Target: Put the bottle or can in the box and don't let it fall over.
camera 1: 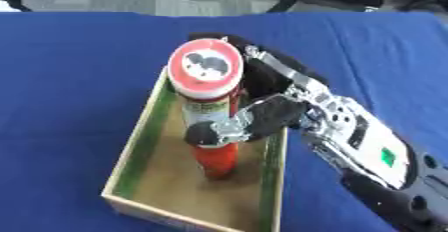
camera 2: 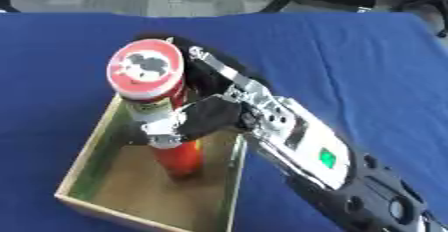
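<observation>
Gripping the upright can [camera 1: 210,101] inside the box [camera 1: 144,131], right hand [camera 1: 289,108].

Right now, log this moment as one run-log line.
right robot hand: shut on red can | can: upright, base inside wooden box | left robot hand: not in view

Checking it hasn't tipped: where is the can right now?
The can stands upright inside the box, near the middle of both views, its base on the box floor, with the right hand curled round it from the right.
</observation>
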Robot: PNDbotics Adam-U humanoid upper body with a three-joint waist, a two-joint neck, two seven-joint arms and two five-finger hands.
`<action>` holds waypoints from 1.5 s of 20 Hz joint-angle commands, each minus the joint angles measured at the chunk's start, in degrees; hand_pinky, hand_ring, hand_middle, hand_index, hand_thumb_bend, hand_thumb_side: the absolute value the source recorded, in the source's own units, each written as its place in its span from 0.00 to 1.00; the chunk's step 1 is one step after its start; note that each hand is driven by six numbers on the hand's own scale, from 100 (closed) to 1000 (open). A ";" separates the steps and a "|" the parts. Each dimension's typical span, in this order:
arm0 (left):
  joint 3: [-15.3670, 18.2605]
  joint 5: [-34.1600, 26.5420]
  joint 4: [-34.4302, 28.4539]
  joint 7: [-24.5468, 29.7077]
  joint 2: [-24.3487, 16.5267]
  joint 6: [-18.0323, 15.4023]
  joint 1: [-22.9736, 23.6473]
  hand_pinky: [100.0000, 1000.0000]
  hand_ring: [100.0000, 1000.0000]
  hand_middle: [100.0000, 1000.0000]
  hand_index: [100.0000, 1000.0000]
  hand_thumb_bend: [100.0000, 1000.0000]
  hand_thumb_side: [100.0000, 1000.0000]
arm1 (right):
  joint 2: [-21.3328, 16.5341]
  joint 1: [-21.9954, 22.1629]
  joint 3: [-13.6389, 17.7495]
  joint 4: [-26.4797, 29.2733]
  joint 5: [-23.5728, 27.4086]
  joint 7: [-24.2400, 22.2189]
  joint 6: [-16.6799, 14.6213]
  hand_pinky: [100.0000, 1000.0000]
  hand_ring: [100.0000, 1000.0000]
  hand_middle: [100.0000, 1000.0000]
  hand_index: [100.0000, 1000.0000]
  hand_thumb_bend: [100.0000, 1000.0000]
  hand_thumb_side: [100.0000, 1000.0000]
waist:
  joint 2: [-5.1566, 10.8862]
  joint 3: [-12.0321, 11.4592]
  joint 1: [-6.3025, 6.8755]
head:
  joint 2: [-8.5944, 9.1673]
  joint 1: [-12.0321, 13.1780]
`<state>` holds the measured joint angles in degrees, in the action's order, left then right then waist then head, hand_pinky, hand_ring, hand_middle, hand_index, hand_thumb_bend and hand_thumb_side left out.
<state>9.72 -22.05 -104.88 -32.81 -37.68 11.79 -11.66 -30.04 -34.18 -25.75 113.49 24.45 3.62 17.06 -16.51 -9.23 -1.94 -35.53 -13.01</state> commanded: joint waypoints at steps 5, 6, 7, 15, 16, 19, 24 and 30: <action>0.60 0.15 -0.48 0.25 -1.47 -0.08 -0.50 0.72 0.78 0.78 0.78 0.57 0.54 | -2.14 0.07 1.97 1.10 0.79 0.95 -0.58 0.95 0.96 0.82 0.92 0.73 0.07 | 1.04 0.08 0.32 | 0.89 0.15; 0.63 0.16 -0.48 0.25 -1.49 -0.08 -0.46 0.72 0.78 0.78 0.78 0.57 0.54 | -2.48 0.29 2.21 1.10 1.04 1.12 -0.62 0.95 0.95 0.82 0.92 0.73 0.07 | 1.06 0.10 0.32 | 0.92 0.17; 0.66 0.17 -0.48 0.25 -1.52 -0.09 -0.43 0.72 0.78 0.78 0.78 0.56 0.54 | -2.86 0.52 2.43 1.10 1.28 1.24 -0.70 0.95 0.94 0.82 0.92 0.73 0.07 | 1.07 0.13 0.32 | 0.93 0.18; 0.74 0.14 -0.45 0.21 -1.65 -0.07 -0.38 0.72 0.79 0.78 0.78 0.56 0.54 | -5.98 3.56 4.85 1.10 3.28 2.36 -2.00 0.94 0.92 0.83 0.92 0.72 0.07 | 1.10 0.45 0.33 | 1.07 0.44; 0.75 0.13 -0.45 0.21 -1.66 -0.07 -0.38 0.72 0.79 0.78 0.78 0.56 0.54 | -6.37 4.08 5.21 1.10 3.69 2.55 -2.27 0.94 0.92 0.84 0.92 0.72 0.06 | 1.06 0.51 0.35 | 1.08 0.48; 0.77 0.12 -0.42 0.20 -1.64 -0.06 -0.34 0.72 0.79 0.78 0.78 0.56 0.54 | -7.31 5.45 6.28 1.10 4.64 3.07 -3.28 0.94 0.92 0.84 0.92 0.72 0.06 | 0.98 0.61 0.45 | 1.10 0.54; 0.88 0.13 -0.43 0.10 -1.68 -0.08 -0.24 0.72 0.79 0.78 0.78 0.56 0.54 | -8.94 7.87 8.28 1.10 5.80 3.71 -5.39 0.93 0.92 0.85 0.92 0.70 0.05 | 0.87 0.89 0.64 | 1.08 0.72; 1.02 0.12 -0.47 -0.07 -1.76 -0.15 -0.19 0.72 0.79 0.78 0.78 0.56 0.55 | -11.54 12.38 11.77 1.10 6.23 4.92 -8.12 0.93 0.92 0.87 0.93 0.63 0.06 | 0.80 1.33 0.83 | 1.25 1.06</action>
<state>9.76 -22.05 -104.87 -32.76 -37.68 11.71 -11.60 -39.51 -21.45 -15.40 113.50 30.33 8.27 9.58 -16.49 -7.88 -1.39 -35.04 -12.15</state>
